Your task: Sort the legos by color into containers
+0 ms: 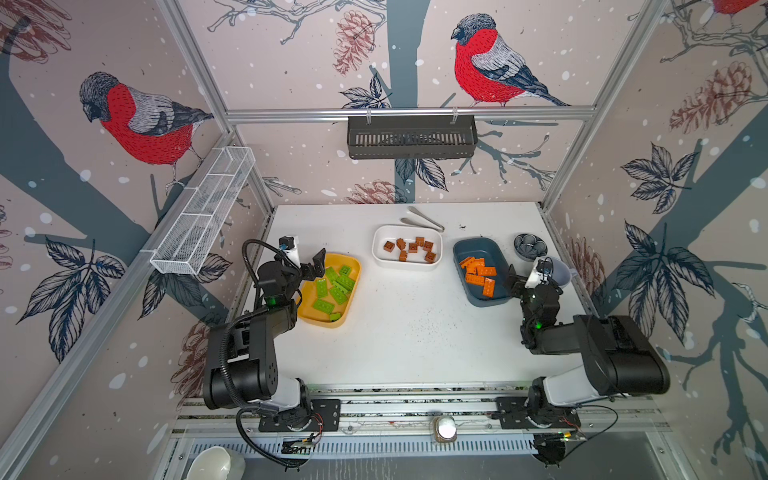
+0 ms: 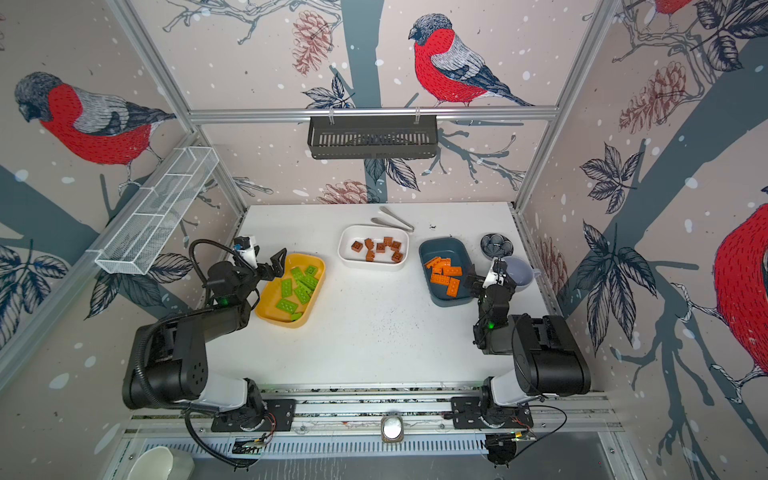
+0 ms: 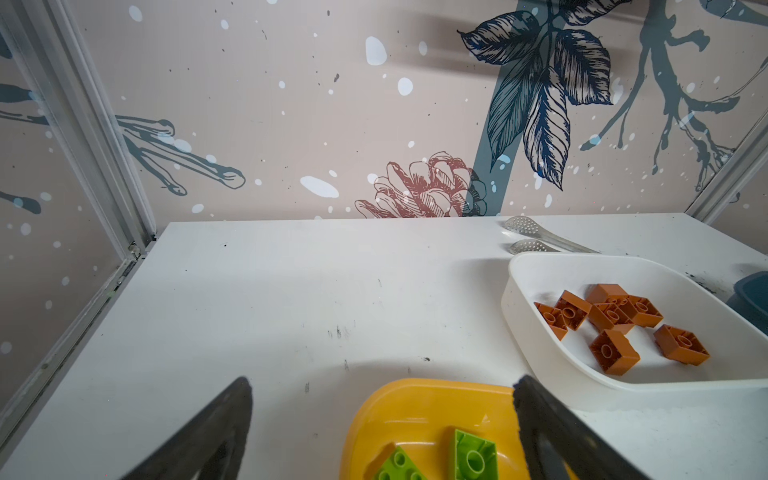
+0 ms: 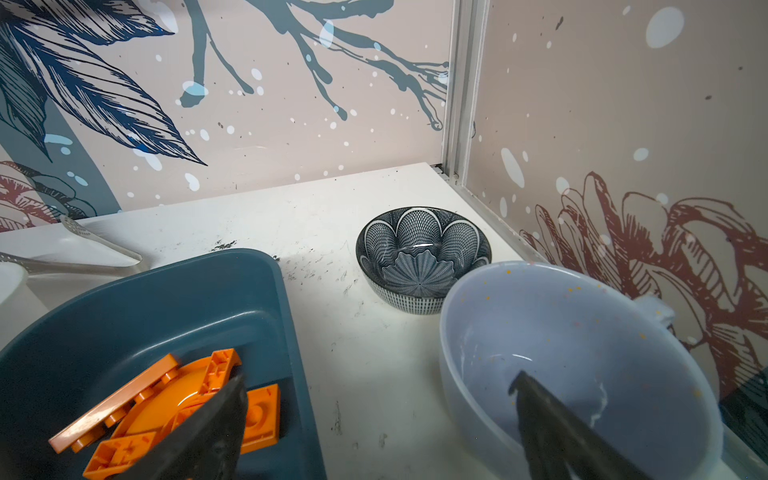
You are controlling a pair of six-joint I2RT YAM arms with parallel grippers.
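Three containers stand on the white table in both top views. The yellow one point(image 1: 328, 325) on the left holds several lime green legos point(image 1: 334, 286). At the back middle, the white one point(image 1: 384, 237) holds several brown legos point(image 1: 411, 247). The teal one point(image 1: 478, 247) on the right holds several orange legos point(image 1: 480, 274). My left gripper point(image 1: 309, 266) hangs open and empty over the yellow container's point(image 3: 415, 399) far left end. My right gripper point(image 1: 525, 276) is open and empty too, one finger over the teal container point(image 4: 145, 303), the other over the grey mug point(image 4: 582, 332).
A dark flower-patterned dish point(image 1: 530, 245) sits behind the grey mug point(image 1: 559, 272) near the right wall. Metal tongs point(image 1: 424, 220) lie behind the white container. A black basket point(image 1: 411, 137) hangs on the back rail and a white mesh rack point(image 1: 203, 216) on the left wall.
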